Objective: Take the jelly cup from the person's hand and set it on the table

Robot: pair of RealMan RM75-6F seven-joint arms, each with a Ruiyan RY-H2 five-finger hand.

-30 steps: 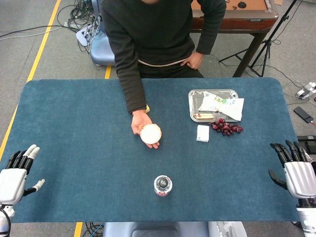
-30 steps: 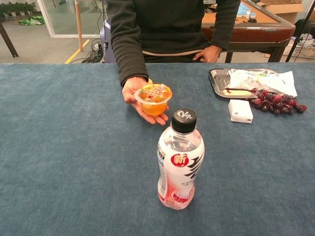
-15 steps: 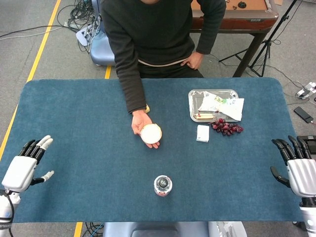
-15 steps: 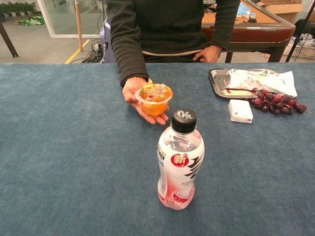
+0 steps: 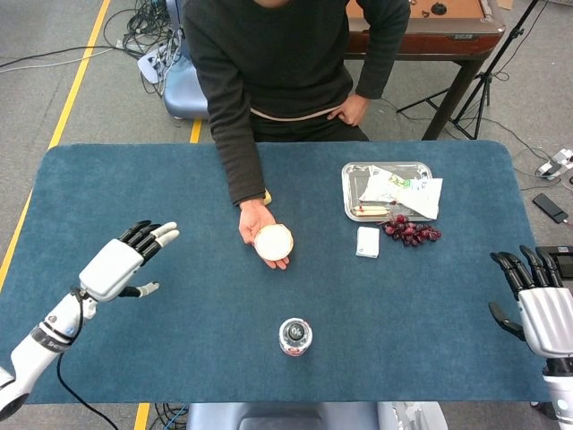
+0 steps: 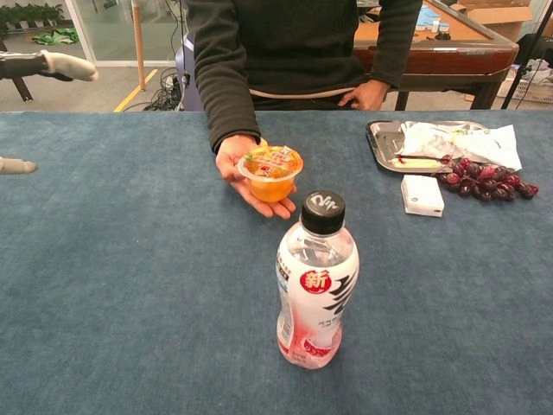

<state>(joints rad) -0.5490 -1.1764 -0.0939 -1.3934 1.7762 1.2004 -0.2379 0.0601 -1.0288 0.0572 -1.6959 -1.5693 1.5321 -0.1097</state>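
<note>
An orange jelly cup [image 5: 273,243] [image 6: 270,174] with a printed foil lid rests on the person's open palm [image 5: 254,225] [image 6: 235,162] above the middle of the blue table. My left hand [image 5: 121,262] hangs open over the table's left part, fingers spread and pointing toward the cup, well short of it. Only its fingertips [image 6: 67,65] show at the left edge of the chest view. My right hand [image 5: 539,309] is open at the table's right edge, far from the cup.
A capped drink bottle [image 5: 295,337] [image 6: 315,281] stands near the front edge, below the cup. At the back right are a metal tray [image 5: 354,170] [image 6: 378,138] with wrappers, a small white box [image 5: 368,242] [image 6: 422,195] and red grapes [image 5: 411,230] [image 6: 484,182].
My left hand has travelled from the front left edge right and forward toward the cup. The person's hand, the cup and my right hand have stayed put.
</note>
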